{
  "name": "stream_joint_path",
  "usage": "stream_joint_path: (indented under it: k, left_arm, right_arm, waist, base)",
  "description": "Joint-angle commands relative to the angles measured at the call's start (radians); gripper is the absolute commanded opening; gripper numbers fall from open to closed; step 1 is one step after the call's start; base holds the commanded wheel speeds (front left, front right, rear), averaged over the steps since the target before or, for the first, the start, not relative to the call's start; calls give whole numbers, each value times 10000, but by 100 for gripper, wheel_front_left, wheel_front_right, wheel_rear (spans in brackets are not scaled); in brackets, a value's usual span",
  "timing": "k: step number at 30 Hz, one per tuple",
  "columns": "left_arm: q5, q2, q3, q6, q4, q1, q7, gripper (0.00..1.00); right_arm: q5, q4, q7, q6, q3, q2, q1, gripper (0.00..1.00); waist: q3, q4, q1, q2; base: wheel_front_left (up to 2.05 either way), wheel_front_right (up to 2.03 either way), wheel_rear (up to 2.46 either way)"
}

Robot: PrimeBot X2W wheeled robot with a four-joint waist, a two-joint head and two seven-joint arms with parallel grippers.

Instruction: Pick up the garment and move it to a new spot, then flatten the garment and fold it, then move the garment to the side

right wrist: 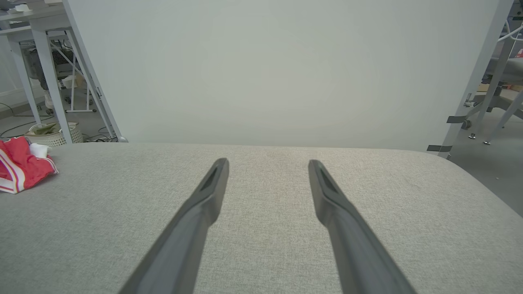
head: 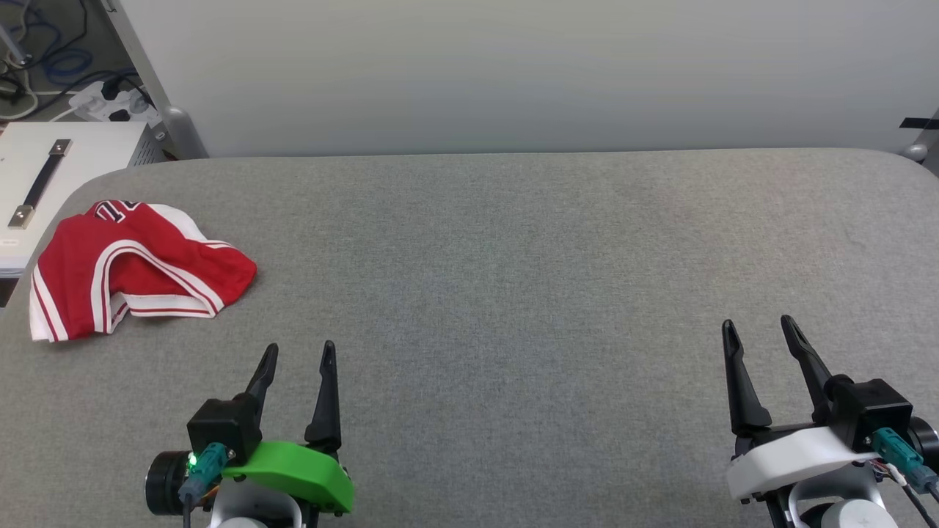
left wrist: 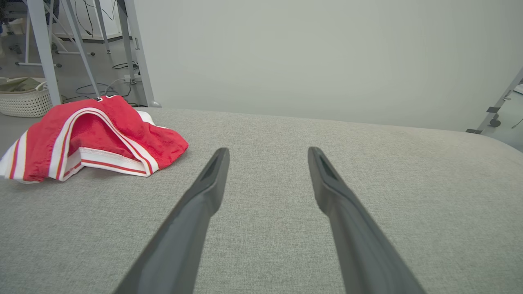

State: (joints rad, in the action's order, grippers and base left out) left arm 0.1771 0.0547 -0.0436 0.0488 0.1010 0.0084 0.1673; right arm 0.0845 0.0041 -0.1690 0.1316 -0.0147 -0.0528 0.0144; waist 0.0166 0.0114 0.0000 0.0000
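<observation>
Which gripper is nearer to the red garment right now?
Left. The left gripper is open just short of the garment, slightly to its right and not touching. The right gripper, also open, is far off across the table.

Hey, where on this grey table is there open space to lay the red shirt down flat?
The whole middle and right of the table is bare: from the garment across to the right edge, and from the far wall down to the left end effector and right end effector. Only the far-left corner is taken, by the crumpled garment.
</observation>
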Motion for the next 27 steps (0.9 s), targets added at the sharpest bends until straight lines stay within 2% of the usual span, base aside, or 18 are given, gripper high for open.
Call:
stream_joint_path:
  k: [1, 15, 21, 27]
  left_arm:
    - [114, -31, -20, 49, 59, 52, 112, 100]
    - [403, -36, -115, 125, 219, 17, 401, 100]
    - [528, -38, -96, 124, 289, -72, 525, 100]
    - [682, -40, -110, 97, 351, -112, 653, 100]
  right_arm:
    - [64, 34, -106, -6, 10, 17, 44, 100]
    - [209, 136, -391, -7, 84, 20, 70, 100]
    - [244, 186, -513, -8, 401, 21, 72, 100]
    - [178, 235, -640, -8, 621, 23, 12, 100]
  waist:
    - [-7, -1, 0, 0]
    - [112, 95, 0, 0]
    - [274, 563, 0, 0]
    - [423, 1343, 0, 0]
  base:
    - [0, 0, 0]
    - [0, 0, 0]
    - [0, 0, 0]
    - [0, 0, 0]
